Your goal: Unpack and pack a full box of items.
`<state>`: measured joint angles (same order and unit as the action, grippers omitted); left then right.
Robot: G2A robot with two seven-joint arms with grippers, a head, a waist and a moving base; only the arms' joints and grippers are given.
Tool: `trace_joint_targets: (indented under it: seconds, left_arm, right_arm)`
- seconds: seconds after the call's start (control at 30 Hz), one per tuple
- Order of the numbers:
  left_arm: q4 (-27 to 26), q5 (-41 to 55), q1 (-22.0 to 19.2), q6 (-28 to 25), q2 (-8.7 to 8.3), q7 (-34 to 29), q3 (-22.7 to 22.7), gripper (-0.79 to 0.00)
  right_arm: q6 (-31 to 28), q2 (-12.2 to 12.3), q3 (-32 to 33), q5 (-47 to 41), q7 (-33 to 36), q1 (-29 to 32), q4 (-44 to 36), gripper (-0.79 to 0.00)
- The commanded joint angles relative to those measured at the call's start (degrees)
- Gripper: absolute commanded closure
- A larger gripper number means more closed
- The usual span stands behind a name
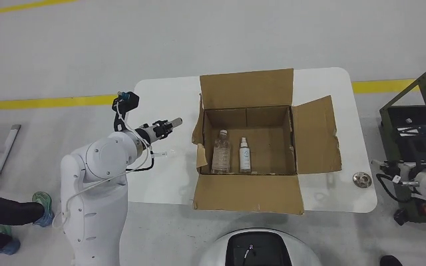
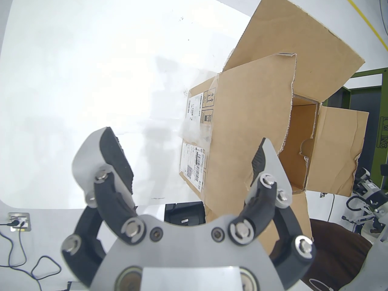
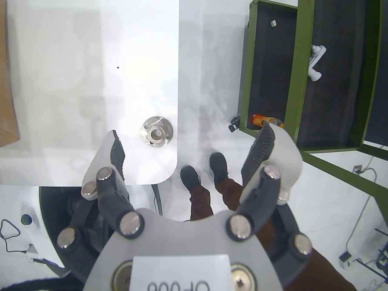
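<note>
An open cardboard box (image 1: pixel 246 193) stands in the middle of the white table (image 1: pixel 166 179), all flaps folded out. Inside lie a clear bottle (image 1: pixel 221 151) and, beside it, a small white spray bottle (image 1: pixel 245 154). My left gripper (image 1: pixel 174 122) hovers over the table's left part, to the left of the box and apart from it. In the left wrist view, the left gripper (image 2: pixel 185 143) is open and empty, facing the labelled box side (image 2: pixel 242 116). My right gripper (image 3: pixel 192 140) is open and empty above the table's near right corner, with a box flap edge (image 3: pixel 6 92) far off.
A round metal flange (image 1: pixel 361 179) (image 3: pixel 157 131) sits on the table near its front right corner. A green rack (image 1: pixel 399 120) (image 3: pixel 303 61) with black shelves stands beside the table on the right, holding an orange bottle (image 3: pixel 263 120) and small white parts.
</note>
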<state>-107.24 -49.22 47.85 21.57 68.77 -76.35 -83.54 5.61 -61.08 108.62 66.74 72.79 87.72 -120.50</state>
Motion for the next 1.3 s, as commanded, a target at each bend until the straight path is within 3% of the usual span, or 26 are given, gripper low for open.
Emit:
trace_joint_targets:
  seconds: [0.0,0.17,0.5,0.6,0.67,0.7,0.77,0.87,1.27]
  left_arm:
    - [0.0,0.0,0.0,0.0,0.0,0.0,0.0,-0.785]
    - [0.0,0.0,0.0,0.0,0.0,0.0,0.0,-0.785]
    - [0.0,0.0,0.0,0.0,0.0,0.0,0.0,-0.785]
    - [0.0,0.0,0.0,0.0,0.0,0.0,0.0,-0.785]
    - [0.0,0.0,0.0,0.0,0.0,0.0,0.0,-0.785]
    - [0.0,0.0,0.0,0.0,0.0,0.0,0.0,-0.785]
    - [0.0,0.0,0.0,0.0,0.0,0.0,0.0,-0.785]
    - [0.0,0.0,0.0,0.0,0.0,0.0,0.0,-0.785]
    - [0.0,0.0,0.0,0.0,0.0,0.0,0.0,-0.785]
  right_arm:
    - [0.0,0.0,0.0,0.0,0.0,0.0,0.0,-0.785]
    - [-0.8,0.0,-1.2,0.2,-1.0,0.3,1.6,-0.785]
    - [-1.9,0.6,-4.1,-2.4,15.1,-6.7,6.0,-0.785]
    - [-2.3,0.9,-6.1,-0.5,15.2,-8.4,8.4,-0.785]
    - [-1.7,1.0,-7.5,0.4,15.2,-9.8,9.7,-0.345]
    - [-1.9,1.1,-8.0,0.7,15.2,-10.2,10.1,-0.305]
    - [-1.9,1.2,-9.6,2.0,15.2,-11.3,11.5,-0.308]
    - [-1.8,1.2,-11.4,2.9,15.1,-12.4,13.3,-0.382]
    - [-0.6,0.9,-13.7,1.1,14.1,-13.5,18.3,-0.323]
